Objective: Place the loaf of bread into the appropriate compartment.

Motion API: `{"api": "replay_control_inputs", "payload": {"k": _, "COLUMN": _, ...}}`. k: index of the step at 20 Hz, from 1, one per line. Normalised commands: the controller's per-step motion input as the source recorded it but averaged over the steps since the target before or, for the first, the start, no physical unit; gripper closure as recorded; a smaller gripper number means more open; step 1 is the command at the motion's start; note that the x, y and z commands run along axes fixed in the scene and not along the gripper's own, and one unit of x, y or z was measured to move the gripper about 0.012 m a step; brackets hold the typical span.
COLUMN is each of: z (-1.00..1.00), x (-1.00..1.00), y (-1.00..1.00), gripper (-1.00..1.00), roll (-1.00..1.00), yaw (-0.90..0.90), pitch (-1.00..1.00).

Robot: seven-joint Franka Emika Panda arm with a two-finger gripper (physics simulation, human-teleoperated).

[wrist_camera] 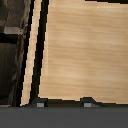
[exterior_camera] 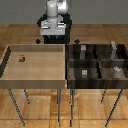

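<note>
The loaf of bread (exterior_camera: 21, 58) is seen lying loose on the floor of the light tan tray (exterior_camera: 10, 79), close to the tray's corner at the far side and the exterior view's left, untouched and well apart from the gripper (exterior_camera: 52, 31). The gripper is held high behind the tray's far wall, apparently in a waiting pose, since nothing is carried. Whether its fingers are wide or narrow cannot be told: only two grey tips (wrist_camera: 87, 104) show in the wrist view, above bare tray floor. The four-part bin (exterior_camera: 120, 84) stands just beside the tray, on the exterior view's right. The appropriate compartment (exterior_camera: 80, 76) is judged to be the near section next to the tray, holding a low grey cube (exterior_camera: 84, 73). Taller grey blocks (exterior_camera: 116, 69) occupy other sections, and the tray wall and bin rim must be cleared in transfer.
</note>
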Motion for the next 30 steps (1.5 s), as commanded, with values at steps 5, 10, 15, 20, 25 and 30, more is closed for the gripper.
{"api": "replay_control_inputs", "payload": {"k": 5, "z": 0.0, "x": 0.0, "y": -0.2, "gripper": -1.0, "roll": 0.0, "yaw": 0.0, "pitch": 0.0}}
{"api": "replay_control_inputs", "payload": {"k": 10, "z": 0.0, "x": 0.0, "y": -0.6, "gripper": -1.0, "roll": 0.0, "yaw": 0.0, "pitch": 0.0}}
{"api": "replay_control_inputs", "payload": {"k": 15, "z": 0.0, "x": 0.0, "y": -1.0, "gripper": -1.0, "roll": 0.0, "yaw": 0.0, "pitch": 0.0}}
{"api": "replay_control_inputs", "payload": {"k": 20, "z": 0.0, "x": 0.0, "y": -1.0, "gripper": -1.0, "roll": 0.0, "yaw": 0.0, "pitch": 0.0}}
{"api": "replay_control_inputs", "payload": {"k": 25, "z": 0.0, "x": 0.0, "y": -1.0, "gripper": -1.0, "roll": 0.0, "yaw": 0.0, "pitch": 0.0}}
{"api": "replay_control_inputs", "payload": {"k": 30, "z": 0.0, "x": 0.4, "y": -0.4, "gripper": -1.0, "roll": 0.0, "yaw": 0.0, "pitch": 0.0}}
